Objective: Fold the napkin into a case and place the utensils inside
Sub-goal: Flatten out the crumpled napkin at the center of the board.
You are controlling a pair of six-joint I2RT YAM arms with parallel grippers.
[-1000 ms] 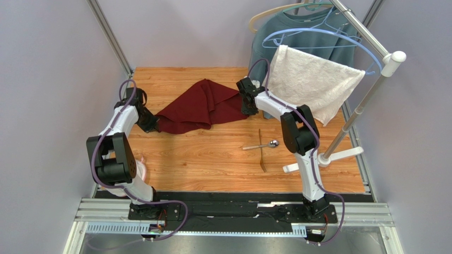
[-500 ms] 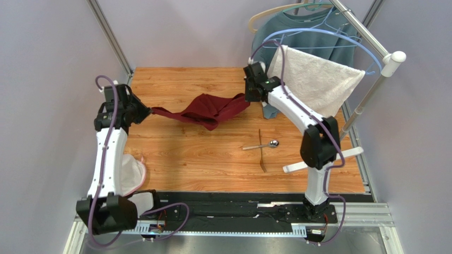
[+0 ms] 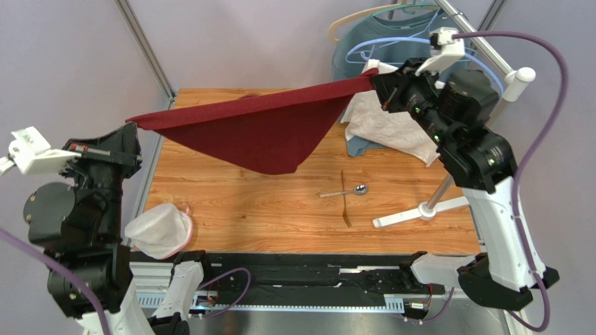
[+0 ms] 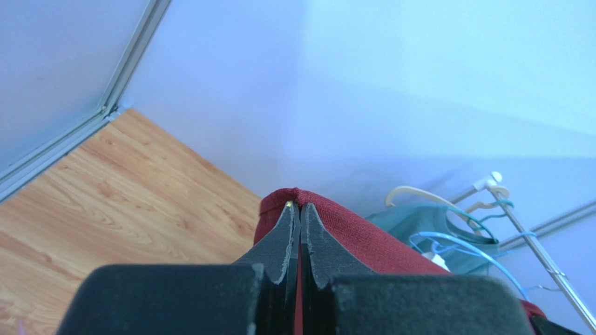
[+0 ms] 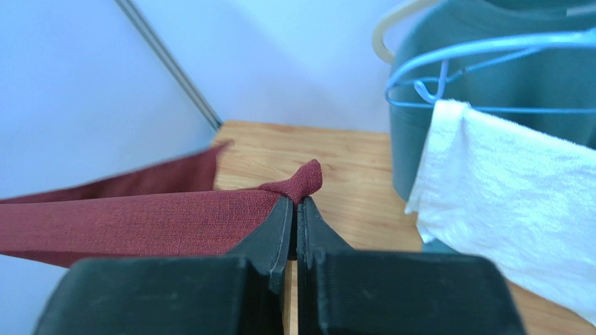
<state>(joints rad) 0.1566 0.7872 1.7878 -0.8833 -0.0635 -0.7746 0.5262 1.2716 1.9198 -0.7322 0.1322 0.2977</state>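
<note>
Napkin point(image 3: 259, 132): maroon, plain weave, hangs in air above table point(image 3: 245, 209), stretched taut between both arms. Top edge straight, running from left gripper point(image 3: 131, 123) up to right gripper point(image 3: 376, 75). Rest drapes as downward triangle, tip over table middle. Left gripper clamped tight on one corner, cloth nub poking past fingertips. Right gripper likewise pinched on opposite corner. Spoon point(image 3: 344, 192) and fork point(image 3: 345, 204) lie crossed on table, right of centre, apart from napkin.
</note>
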